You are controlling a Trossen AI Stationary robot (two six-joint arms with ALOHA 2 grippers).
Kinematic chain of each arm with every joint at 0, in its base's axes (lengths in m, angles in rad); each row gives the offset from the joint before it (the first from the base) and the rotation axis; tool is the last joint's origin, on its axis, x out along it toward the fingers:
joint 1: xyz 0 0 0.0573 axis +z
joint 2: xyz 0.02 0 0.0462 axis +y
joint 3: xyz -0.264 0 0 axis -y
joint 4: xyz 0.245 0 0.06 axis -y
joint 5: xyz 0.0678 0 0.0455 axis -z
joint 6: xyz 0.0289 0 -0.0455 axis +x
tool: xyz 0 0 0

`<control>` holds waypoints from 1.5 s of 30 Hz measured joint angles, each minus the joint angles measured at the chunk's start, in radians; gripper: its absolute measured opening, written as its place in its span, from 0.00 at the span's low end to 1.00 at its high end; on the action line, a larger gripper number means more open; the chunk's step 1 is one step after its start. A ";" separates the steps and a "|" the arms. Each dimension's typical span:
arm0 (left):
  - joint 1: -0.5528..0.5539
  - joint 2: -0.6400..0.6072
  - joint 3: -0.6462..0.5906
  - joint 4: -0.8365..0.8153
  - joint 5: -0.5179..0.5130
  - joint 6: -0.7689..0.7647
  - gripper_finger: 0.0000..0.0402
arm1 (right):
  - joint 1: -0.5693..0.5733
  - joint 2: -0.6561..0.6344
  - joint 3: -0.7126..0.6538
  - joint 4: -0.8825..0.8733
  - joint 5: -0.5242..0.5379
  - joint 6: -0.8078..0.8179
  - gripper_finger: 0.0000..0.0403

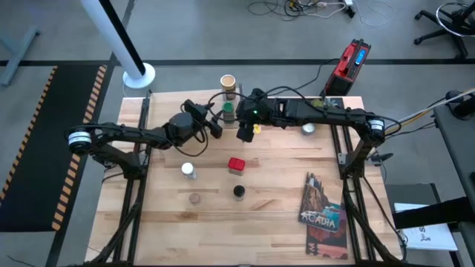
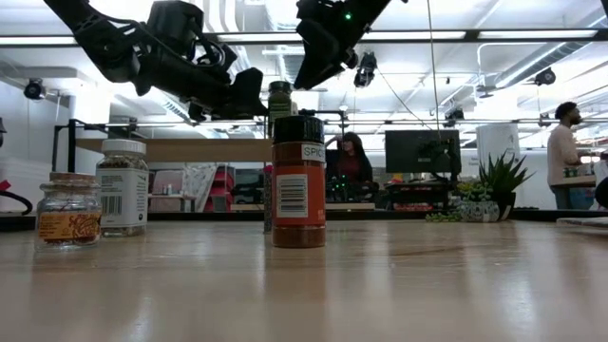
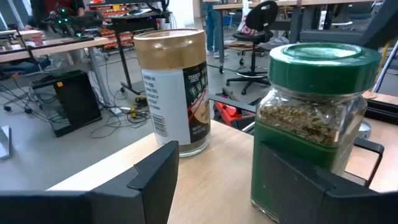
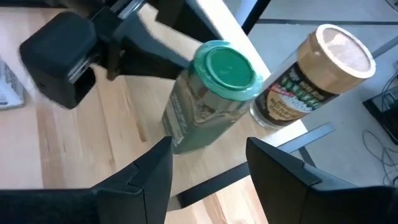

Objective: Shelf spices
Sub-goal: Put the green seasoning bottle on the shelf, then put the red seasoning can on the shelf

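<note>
A green-lidded jar and a tan canister stand upright on the shelf at the table's far middle. My left gripper is open and level at the jar's near side. One of its fingers stands in front of the jar's lower part; the other is off to the side, near the canister. My right gripper hangs open above the shelf and looks down on the jar's green lid, touching nothing. My left gripper comes at the green-lidded jar level, from the table's near-left side. One finger covers the jar's lower wall; whether it touches the jar, I cannot tell. The jar stands upright on the shelf.
On the table nearer me stand a red tin, a white-capped jar, a dark-capped jar and a short jar. The "Acadia" book lies near right. A potted plant stands far right.
</note>
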 joint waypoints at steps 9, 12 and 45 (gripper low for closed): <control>-0.001 0.000 0.000 -0.008 0.001 -0.014 0.52 | 0.005 0.000 0.000 -0.037 0.001 0.022 0.45; -0.001 0.000 0.005 -0.009 0.001 -0.016 0.52 | 0.007 0.000 0.000 -0.037 0.000 0.029 0.45; -0.171 -0.274 0.027 -0.572 0.275 -0.097 0.52 | 0.233 -0.105 -0.095 -0.273 -0.002 0.144 0.45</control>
